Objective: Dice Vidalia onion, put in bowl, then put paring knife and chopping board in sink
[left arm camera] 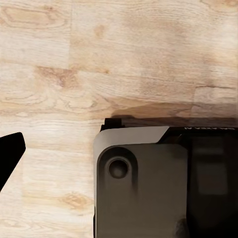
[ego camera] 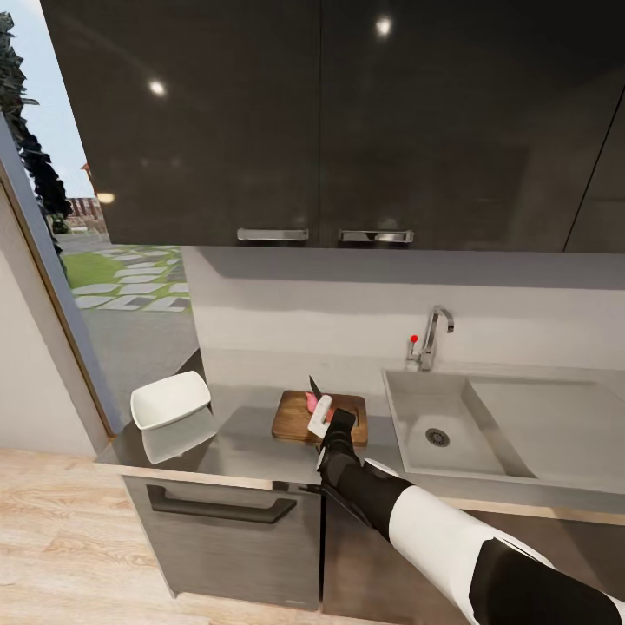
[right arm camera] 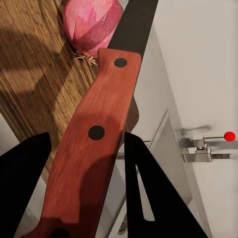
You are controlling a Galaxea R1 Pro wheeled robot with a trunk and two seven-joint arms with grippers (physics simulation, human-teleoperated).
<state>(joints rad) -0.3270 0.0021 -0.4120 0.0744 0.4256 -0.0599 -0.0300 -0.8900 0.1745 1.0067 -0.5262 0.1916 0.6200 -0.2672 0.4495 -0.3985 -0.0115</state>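
Right wrist view shows the Vidalia onion (right arm camera: 92, 24) lying whole on the chopping board (right arm camera: 34, 74), with its small roots pointing toward the red handle of the paring knife (right arm camera: 91, 148). The dark blade passes just beside the onion; I cannot tell if it touches. The right gripper (right arm camera: 87, 183) has its two black fingers closed on the handle, one on each side.

From the head view, the board (ego camera: 295, 421) lies on the countertop (ego camera: 234, 451), nearer the front and just beside the sink's left rim. The onion (ego camera: 310, 402) is on the board's middle, the knife (ego camera: 314, 388) stands tilted over it, and the right gripper (ego camera: 323, 421) is at the board's front edge. The bowl (ego camera: 170, 399) sits at the countertop's left end, well apart from the board. The sink (ego camera: 417, 408) has a chrome tap (ego camera: 434, 334) at its back edge.

Left wrist view shows wooden floor (left arm camera: 124, 59) and a dark part of the robot (left arm camera: 163, 183); how far open the left gripper is, I cannot tell.
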